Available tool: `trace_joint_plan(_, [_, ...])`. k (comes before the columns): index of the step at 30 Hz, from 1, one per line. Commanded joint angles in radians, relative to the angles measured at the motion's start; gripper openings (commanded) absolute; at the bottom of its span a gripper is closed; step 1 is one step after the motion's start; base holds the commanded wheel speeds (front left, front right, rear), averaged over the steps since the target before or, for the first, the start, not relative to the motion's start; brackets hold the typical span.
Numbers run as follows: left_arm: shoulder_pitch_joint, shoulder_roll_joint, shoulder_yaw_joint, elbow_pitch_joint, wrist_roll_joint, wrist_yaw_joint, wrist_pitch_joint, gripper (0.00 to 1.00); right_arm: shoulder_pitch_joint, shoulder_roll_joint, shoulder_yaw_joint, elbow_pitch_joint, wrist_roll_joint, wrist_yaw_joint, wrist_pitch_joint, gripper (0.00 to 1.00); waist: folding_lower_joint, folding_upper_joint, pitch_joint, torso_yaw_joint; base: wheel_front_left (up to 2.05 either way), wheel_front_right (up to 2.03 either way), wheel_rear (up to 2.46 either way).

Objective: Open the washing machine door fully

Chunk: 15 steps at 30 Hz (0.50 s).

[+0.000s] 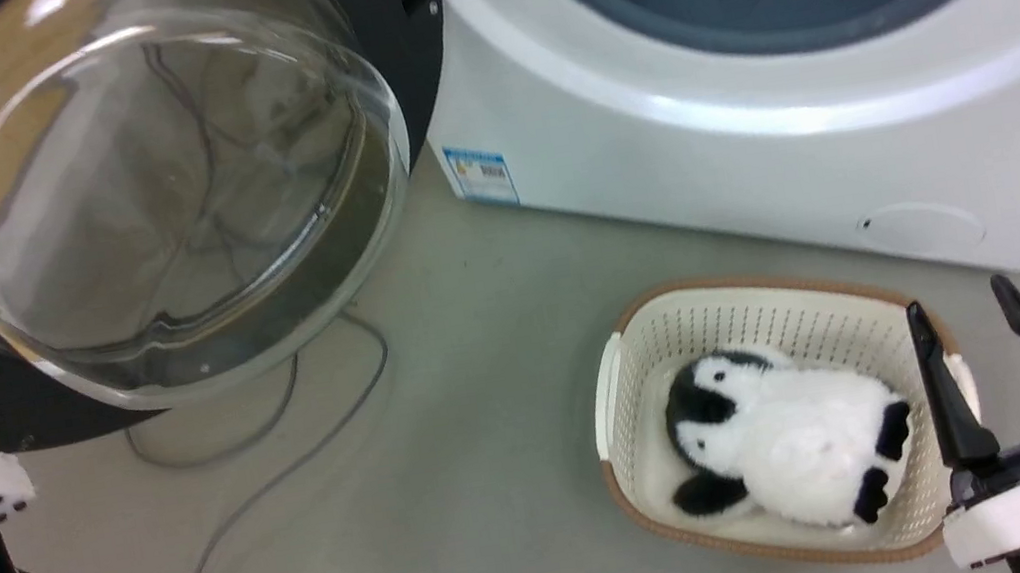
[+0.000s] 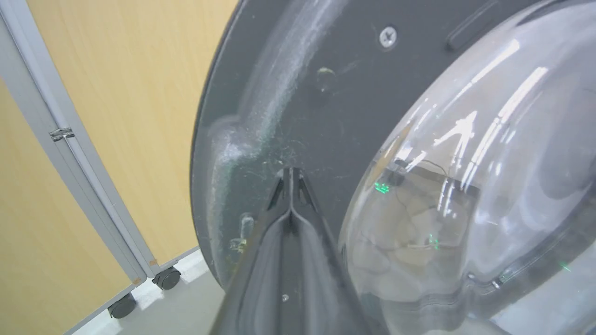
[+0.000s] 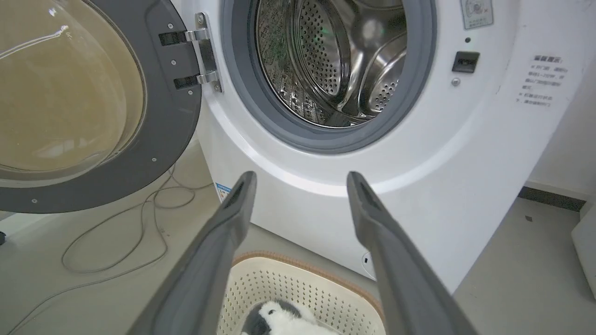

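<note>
Door [image 3: 163, 121] first: you have it swung out to the left of the washing machine [image 1: 700, 137], hanging on a metal hinge [image 3: 205, 51], with its inner side facing you. It is a wide dark disc, dull and scuffed, with a clear bulging glass bowl [image 1: 153, 198] at its centre. Beside it the round opening shows a grey rubber gasket [image 3: 260, 116] and a perforated steel drum [image 3: 326, 60]. Your left jaws are pressed together, tips at the dark ring just beside the bowl; you cannot tell whether they touch it. Your right jaws stand wide apart, holding nothing, over a cream perforated basket [image 1: 779, 327] with a brown rim. A fluffy black-and-white toy penguin [image 1: 787, 447] lies in it. Thin grey cables [image 1: 276, 481] loop across the smooth floor [image 1: 466, 536] below the door.
</note>
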Motion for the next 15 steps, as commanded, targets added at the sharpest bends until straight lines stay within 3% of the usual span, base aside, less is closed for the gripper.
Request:
trace_joint_plan(1, [0.023, -0.007, -0.001, -0.017, 0.010, -0.007, -0.004, 0.00, 0.013, 0.005, -0.002, 0.001, 0.003, 0.001, -0.004, 1.00, 0.0000, 0.0000, -0.036, -0.007, 0.00, 0.00, 0.00])
trace_joint_plan(15, [0.227, -0.128, -0.117, -0.316, 0.081, -0.053, -0.004, 0.00, 0.070, 0.013, -0.012, -0.023, 0.069, 0.001, -0.004, 1.00, 0.0000, 0.0000, -0.196, -0.078, 0.00, 0.00, 0.00])
